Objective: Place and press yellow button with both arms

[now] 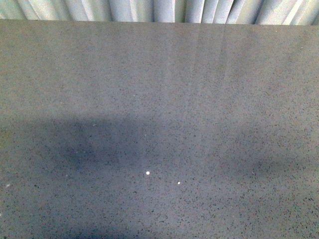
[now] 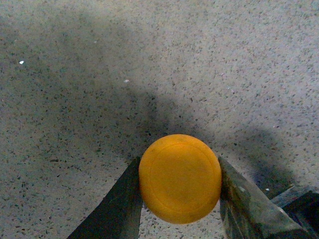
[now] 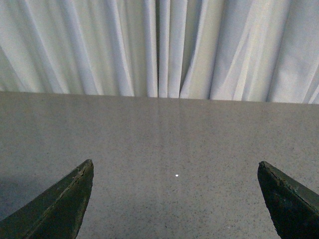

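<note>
The left tool (image 2: 178,162) was closed on the yellow button (image 2: 180,178), one dark finger (image 2: 122,199) pressed against each side of the round cap. The button sat right between the fingertips, its cap bulging slightly past them. The cap faced straight back toward the wrist camera, so the button's long axis ran away from the tool's wrist toward the speckled grey desk (image 2: 75,99) beyond it. The black body and base were hidden behind the cap (so whether the base touched the desk could not be told). A broad shadow lay on the desk just beyond the fingertips.

The right tool (image 3: 175,163) was spread wide, its two finger tips far apart at either edge of its wrist view, with desk surface showing in the gap. Ahead of that tool the desk ran to its far edge, where a pale pleated curtain (image 3: 159,45) hung.

The front view showed the grey desk and the curtain's lower edge.
</note>
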{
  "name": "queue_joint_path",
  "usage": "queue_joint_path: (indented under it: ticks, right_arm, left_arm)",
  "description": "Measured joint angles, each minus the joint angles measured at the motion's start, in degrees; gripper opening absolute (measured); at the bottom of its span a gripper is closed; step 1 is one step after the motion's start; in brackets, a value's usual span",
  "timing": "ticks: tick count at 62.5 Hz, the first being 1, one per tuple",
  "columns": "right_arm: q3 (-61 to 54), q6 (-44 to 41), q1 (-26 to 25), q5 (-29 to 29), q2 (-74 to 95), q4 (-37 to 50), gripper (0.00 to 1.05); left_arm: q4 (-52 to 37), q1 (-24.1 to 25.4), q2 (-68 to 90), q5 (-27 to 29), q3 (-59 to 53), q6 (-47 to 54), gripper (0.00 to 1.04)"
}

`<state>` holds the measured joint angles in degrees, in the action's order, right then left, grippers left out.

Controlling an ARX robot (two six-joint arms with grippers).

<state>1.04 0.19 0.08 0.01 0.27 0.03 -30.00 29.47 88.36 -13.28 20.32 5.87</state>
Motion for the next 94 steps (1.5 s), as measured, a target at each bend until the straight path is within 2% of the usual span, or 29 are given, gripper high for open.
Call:
queue_joint_path:
  ticks: [9,15,18,26,35,47,58,94]
  right_arm:
    - [0.0,0.0,0.0,0.0,0.0,0.0,0.96]
    - [0.0,0.0,0.0,0.0,0.0,0.0,0.96]
    - [0.0,0.0,0.0,0.0,0.0,0.0,0.96]
    - [0.0,0.0,0.0,0.0,0.0,0.0,0.96]
    - [0.0,0.0,0.0,0.0,0.0,0.0,0.96]
    - [0.0,0.0,0.0,0.0,0.0,0.0,0.96]
    - [0.0,0.0,0.0,0.0,0.0,0.0,0.96]
    - [0.0,0.0,0.0,0.0,0.0,0.0,0.96]
  left_arm:
    - [5.2,-2.3,-7.1,0.4,4.3,-1.1,0.34]
    - [7.3,-7.4,-10.8,1.6,6.4,-2.4,0.34]
    - [7.6,-11.3,-11.6,2.7,7.0,-3.4,0.34]
    - [4.3,-29.1,-8.2,8.7,7.8,-8.5,0.34]
    - [0.2,-41.0,-0.3,12.5,9.1,-13.0,0.34]
    - [-3.8,-52.0,8.2,14.8,11.0,-17.2,0.34]
    - [-6.3,-55.2,15.1,15.7,15.3,-19.7,0.34]
    - [-8.5,-58.7,24.5,16.2,20.5,-21.7,0.34]
